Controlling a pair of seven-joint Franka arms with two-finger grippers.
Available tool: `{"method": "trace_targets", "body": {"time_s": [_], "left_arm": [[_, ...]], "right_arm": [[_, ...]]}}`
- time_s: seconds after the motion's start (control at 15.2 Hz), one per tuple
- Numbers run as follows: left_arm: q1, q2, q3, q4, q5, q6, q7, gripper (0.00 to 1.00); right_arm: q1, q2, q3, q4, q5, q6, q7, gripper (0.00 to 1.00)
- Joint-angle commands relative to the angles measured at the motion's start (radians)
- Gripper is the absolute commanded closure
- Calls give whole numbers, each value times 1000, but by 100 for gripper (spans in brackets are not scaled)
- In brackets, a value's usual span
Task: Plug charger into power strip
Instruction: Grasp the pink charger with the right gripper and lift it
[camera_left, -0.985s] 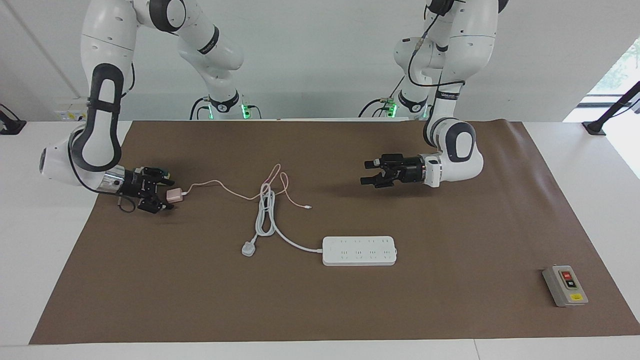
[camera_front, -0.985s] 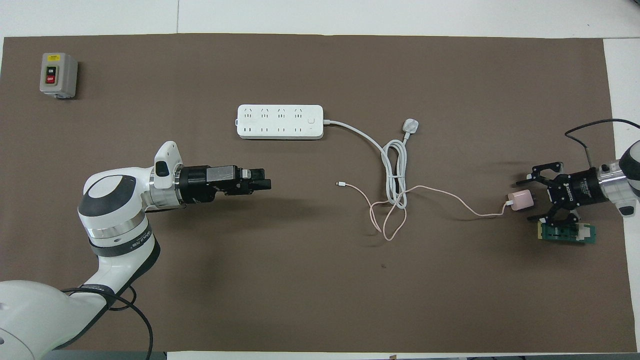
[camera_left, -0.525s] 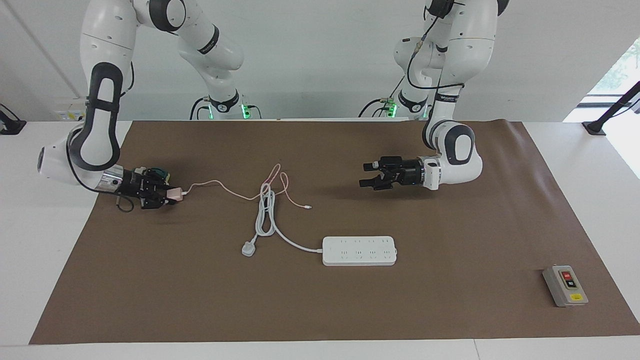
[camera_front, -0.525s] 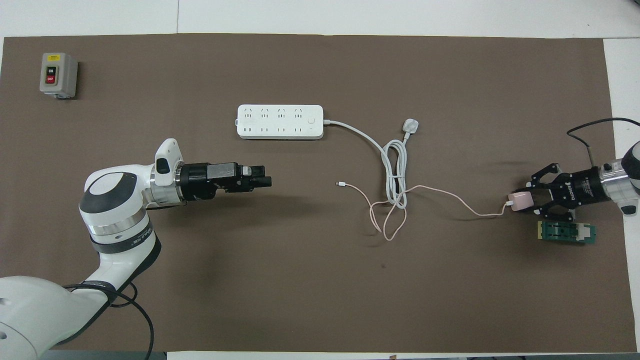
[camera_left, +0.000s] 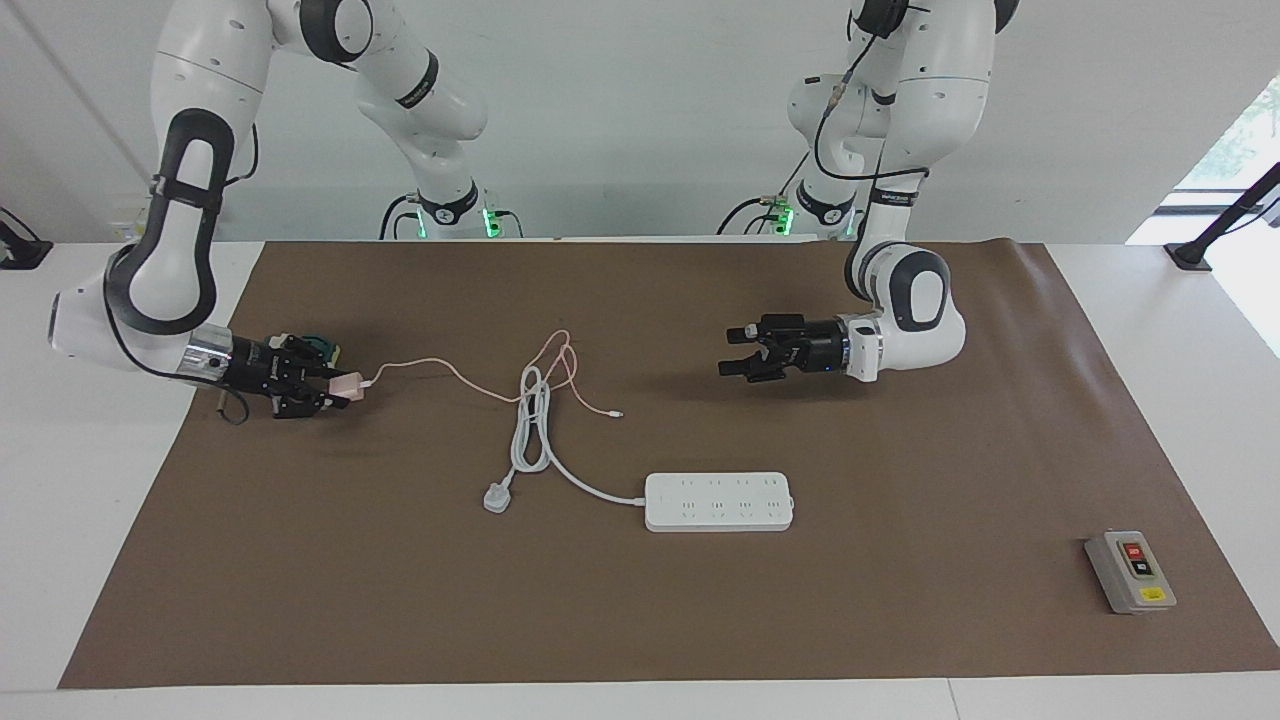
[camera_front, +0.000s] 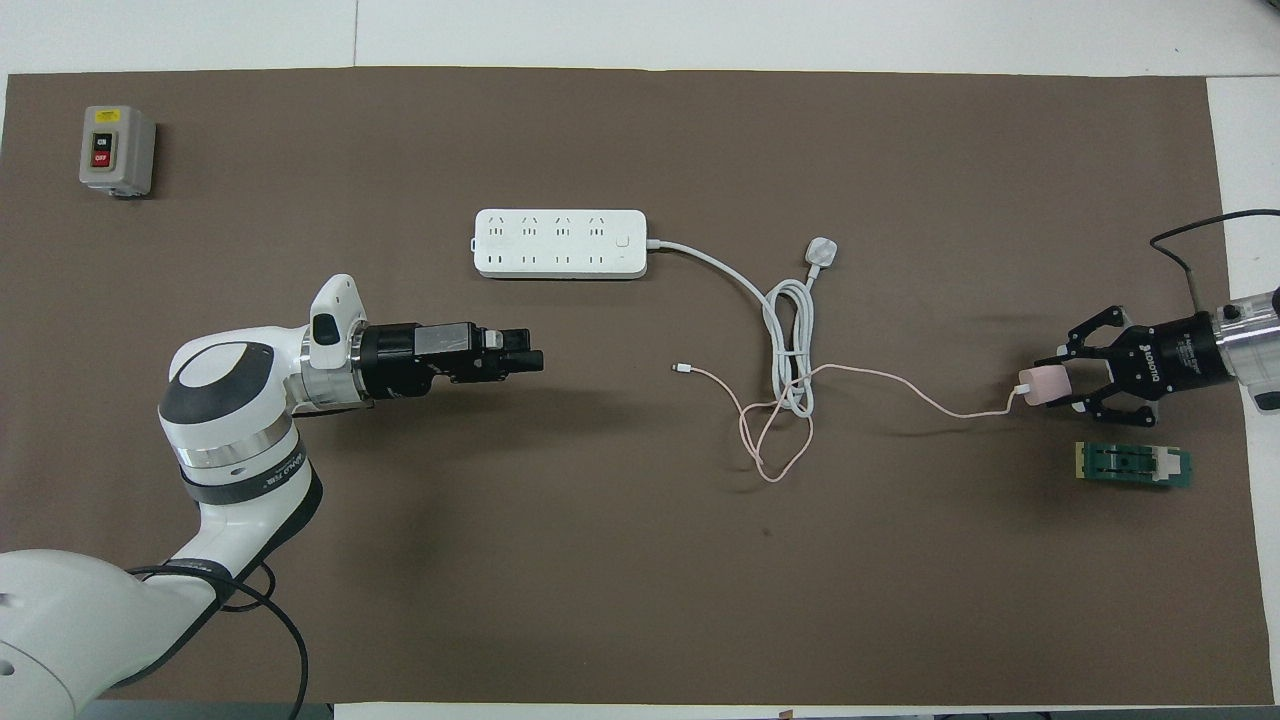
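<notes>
The pale-pink charger (camera_left: 346, 386) is between the fingers of my right gripper (camera_left: 335, 388), which is shut on it just above the brown mat at the right arm's end of the table. It also shows in the overhead view (camera_front: 1040, 384), inside the right gripper (camera_front: 1050, 385). Its thin pink cable (camera_front: 900, 385) trails toward the middle of the table. The white power strip (camera_left: 719, 501) lies flat mid-table, farther from the robots; it also shows from overhead (camera_front: 560, 243). My left gripper (camera_left: 735, 352) is open and empty, held above the mat, also seen from overhead (camera_front: 535, 358).
The strip's thick white cord is coiled mid-table and ends in a white three-pin plug (camera_front: 821, 250); the pink cable loops through it. A small green part (camera_front: 1133, 465) lies beside the right gripper. A grey button box (camera_front: 117, 150) sits at the left arm's end.
My right gripper closed on the charger and lifted it a little, away from the green part. The pink cable shifted with it. The left gripper barely moved.
</notes>
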Motion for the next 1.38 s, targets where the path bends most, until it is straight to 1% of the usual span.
{"method": "trace_targets", "body": {"time_s": [0.0,0.07,0.26,0.39,0.59,0.79,0.92,1.05,1.31], "left_arm": [[-16,16,9,18,-18,0,-11,0],[-16,16,9,18,-18,-1,-13,0],[-13,16,9,22,-18,-17,-11,0],[-11,26,9,23,-18,-26,-6,0],[-11,31,9,23,-18,-35,-5,0],[-8,32,9,23,-18,-35,4,0],[-5,49,9,36,-18,-43,27,0],[-5,66,9,41,-18,-58,35,0],[-10,71,9,44,-18,-54,44,0]], "right_arm": [[44,-26,5,48,50,-26,114,92],[70,-35,5,65,67,-25,176,95],[148,-53,5,114,102,-25,311,95],[199,-73,5,121,115,-17,365,95],[259,-92,5,119,142,1,385,95],[303,-103,5,116,149,47,440,95],[337,-110,5,99,152,72,446,95],[363,-127,5,82,184,76,452,95],[441,-149,5,70,224,102,481,95]]}}
